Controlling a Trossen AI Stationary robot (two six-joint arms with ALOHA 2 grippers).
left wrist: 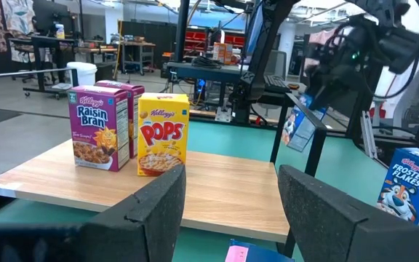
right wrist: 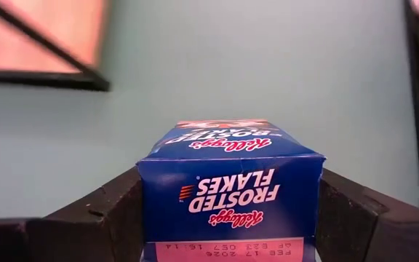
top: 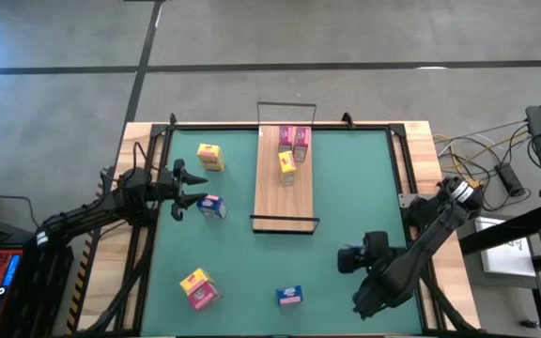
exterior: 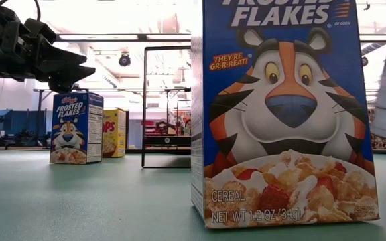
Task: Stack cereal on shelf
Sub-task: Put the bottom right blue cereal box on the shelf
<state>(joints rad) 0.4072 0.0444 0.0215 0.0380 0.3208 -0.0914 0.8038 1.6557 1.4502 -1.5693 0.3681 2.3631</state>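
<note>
Your right gripper is clamped on a blue Frosted Flakes box; your left gripper hangs with fingers spread.

You have the held box pinched on both sides, raised over the green table to the right of the shelf and nearer its front rail. On the shelf you can see two pink Raisin Bran boxes upright at the far end, with a yellow Pops box just beside them. Your left gripper sits left of the shelf, right by a second blue box. Loose on the table you also have a yellow box toward the back left, a yellow-and-pink pair front left, and another blue box at the front.
</note>
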